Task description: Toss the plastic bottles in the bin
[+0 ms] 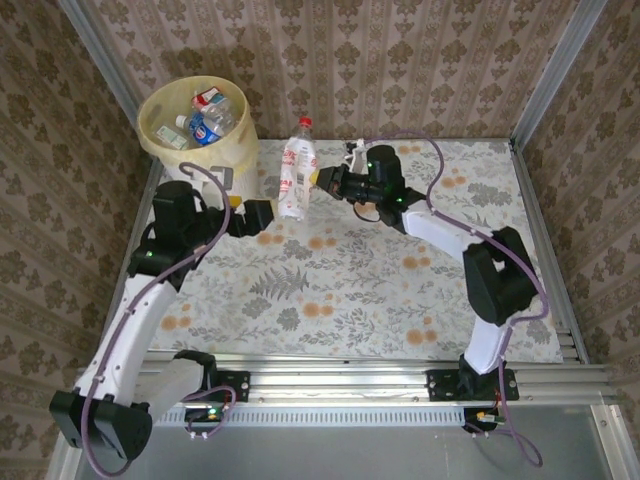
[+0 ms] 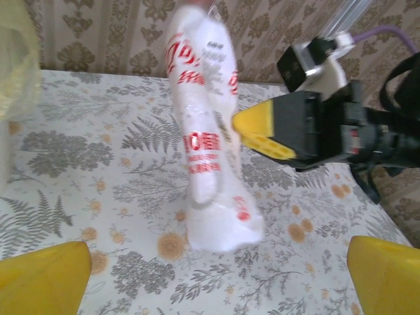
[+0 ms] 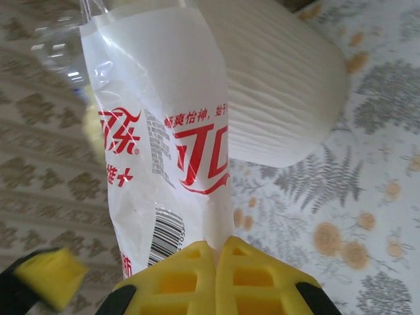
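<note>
Pinching the upright bottle [image 1: 298, 172] by its label, the right tool [image 1: 322, 180] sits closed mid-frame; the left tool [image 1: 270, 215] gapes just below-left, nearer the bin [image 1: 240, 140] at upper left

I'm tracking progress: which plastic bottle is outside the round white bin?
The clear plastic bottle with the white-and-red label and red cap, pinched by the right gripper. The other bottles lie inside the yellow-lined bin.

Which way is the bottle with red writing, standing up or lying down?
Standing up, slightly tilted: the bottle has its red cap on top, the right fingers pinching its side.
</note>
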Controlling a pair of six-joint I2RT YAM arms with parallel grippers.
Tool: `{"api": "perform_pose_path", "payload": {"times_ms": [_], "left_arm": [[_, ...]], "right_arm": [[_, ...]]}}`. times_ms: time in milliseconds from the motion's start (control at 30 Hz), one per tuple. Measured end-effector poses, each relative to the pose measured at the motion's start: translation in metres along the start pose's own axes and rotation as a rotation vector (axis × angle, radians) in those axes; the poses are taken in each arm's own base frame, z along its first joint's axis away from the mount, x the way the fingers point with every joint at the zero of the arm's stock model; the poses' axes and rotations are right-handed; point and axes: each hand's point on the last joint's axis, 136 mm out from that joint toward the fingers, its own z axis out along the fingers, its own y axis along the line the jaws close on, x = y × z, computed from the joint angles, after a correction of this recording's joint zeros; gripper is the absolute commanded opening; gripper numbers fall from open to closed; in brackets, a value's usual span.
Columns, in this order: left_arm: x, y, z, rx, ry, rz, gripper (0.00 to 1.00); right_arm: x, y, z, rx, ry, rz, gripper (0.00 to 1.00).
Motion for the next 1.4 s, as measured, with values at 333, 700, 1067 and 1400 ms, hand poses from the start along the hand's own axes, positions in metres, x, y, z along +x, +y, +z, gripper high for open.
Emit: {"api": "perform_pose_path", "payload": {"times_ms": [333,700,1067,1400], "left_arm": [[-0.007,-0.01,0.038,0.161,0.047,-0.062,0.92],[-0.015,-0.022,0.062,0.249,0.076,-0.075,0.68],[-0.017,-0.028,0.071,0.273,0.094,-0.057,0.19],[-0.092,0.03,0.001,0.025,-0.076,-0.008,0.18]], "right_arm": [[0.033,0.021,-0.028,-0.032,0.068,-0.078,0.0],[0.059,0.041,-0.038,-0.067,0.125,-0.148,0.0],[0.066,0.043,-0.039,-0.068,0.149,-0.176,0.09],[0.069,0.043,-0.054,-0.021,0.165,-0.251,0.74]]}}
